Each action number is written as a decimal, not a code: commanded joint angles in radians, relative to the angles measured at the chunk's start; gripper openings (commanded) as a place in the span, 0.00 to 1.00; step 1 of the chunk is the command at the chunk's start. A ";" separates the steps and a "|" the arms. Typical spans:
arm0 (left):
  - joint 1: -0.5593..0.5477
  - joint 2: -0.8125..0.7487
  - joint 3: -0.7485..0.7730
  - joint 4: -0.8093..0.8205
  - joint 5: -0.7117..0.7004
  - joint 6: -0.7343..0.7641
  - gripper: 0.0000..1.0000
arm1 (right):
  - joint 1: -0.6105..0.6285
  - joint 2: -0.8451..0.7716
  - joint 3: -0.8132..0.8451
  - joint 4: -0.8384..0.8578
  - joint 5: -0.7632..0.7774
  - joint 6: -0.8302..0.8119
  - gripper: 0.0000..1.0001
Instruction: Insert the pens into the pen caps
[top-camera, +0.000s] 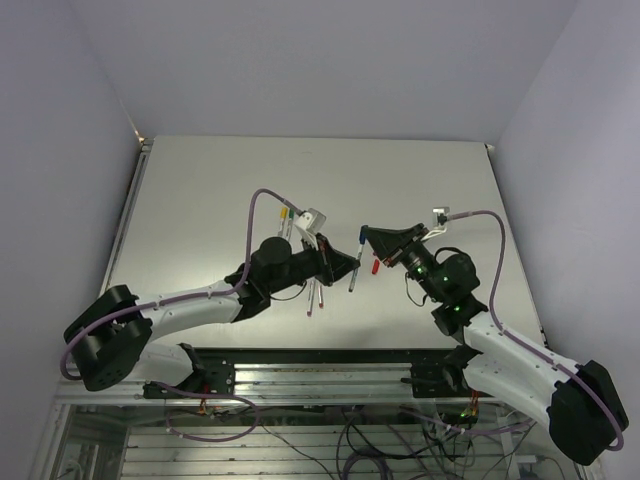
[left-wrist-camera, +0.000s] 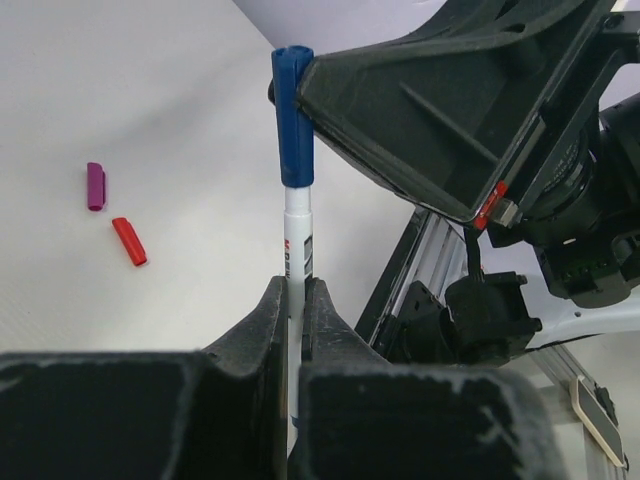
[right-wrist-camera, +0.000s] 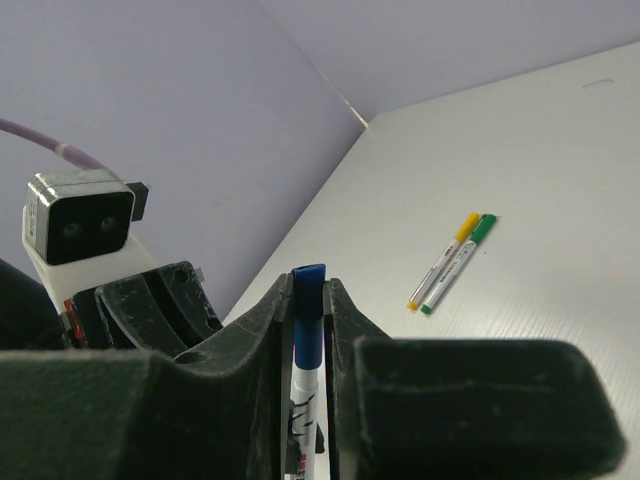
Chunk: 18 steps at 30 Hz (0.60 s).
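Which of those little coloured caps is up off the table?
The blue cap. The right gripper clamps it on the end of the pen held by the left gripper. The purple cap and red cap lie flat on the table.

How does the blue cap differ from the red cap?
The blue cap is clamped in the right gripper, off the table; the red cap lies loose on the table. The blue cap sits on a pen held by the left gripper; the red cap has none. Both are short caps.
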 joint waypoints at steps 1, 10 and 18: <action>-0.003 -0.045 -0.017 0.111 -0.031 0.008 0.07 | 0.008 0.009 -0.016 -0.007 -0.007 -0.021 0.00; -0.003 -0.064 -0.037 0.120 -0.089 0.008 0.07 | 0.013 0.018 -0.013 -0.004 -0.025 -0.015 0.00; -0.003 -0.040 -0.055 0.190 -0.136 0.005 0.07 | 0.043 0.053 0.015 -0.075 -0.049 -0.027 0.00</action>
